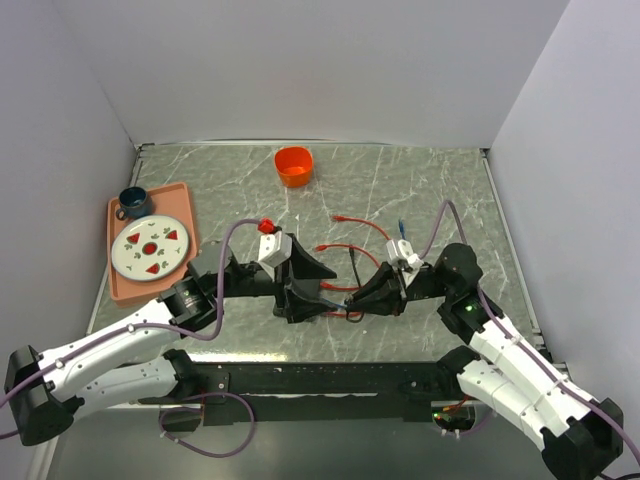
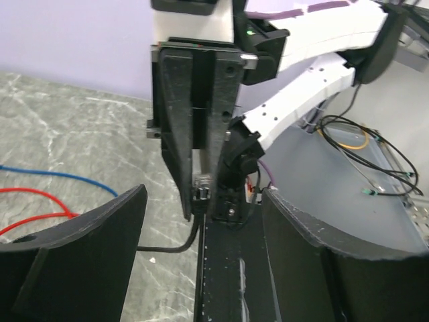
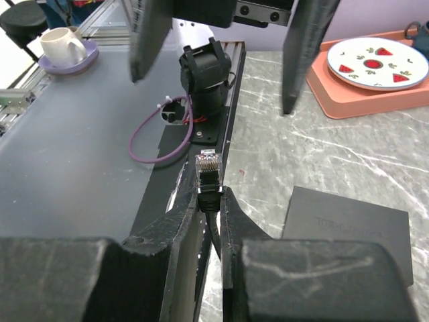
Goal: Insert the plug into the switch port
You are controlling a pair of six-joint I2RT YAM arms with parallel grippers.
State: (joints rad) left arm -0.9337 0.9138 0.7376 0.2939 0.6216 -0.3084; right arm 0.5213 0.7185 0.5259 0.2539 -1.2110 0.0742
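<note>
My right gripper (image 3: 210, 196) is shut on the black boot of a clear plug (image 3: 208, 164), which sticks out past the fingertips with its black cable trailing back between the fingers. The flat matte-black box (image 3: 345, 231) lies on the marble table just to the left of that gripper; its switch port is not visible. My left gripper (image 2: 201, 268) is wide open and empty, facing the right gripper (image 1: 355, 300) and the plug (image 2: 199, 192) at close range. In the top view, the left gripper (image 1: 300, 290) meets the right one at the table's middle front.
Red cables (image 1: 350, 240) and a blue cable (image 1: 402, 228) lie behind the grippers. An orange cup (image 1: 293, 165) stands at the back. A salmon tray (image 1: 185, 205) with a plate and a mug sits at the left. A black rail (image 3: 201, 141) runs along the table's near edge.
</note>
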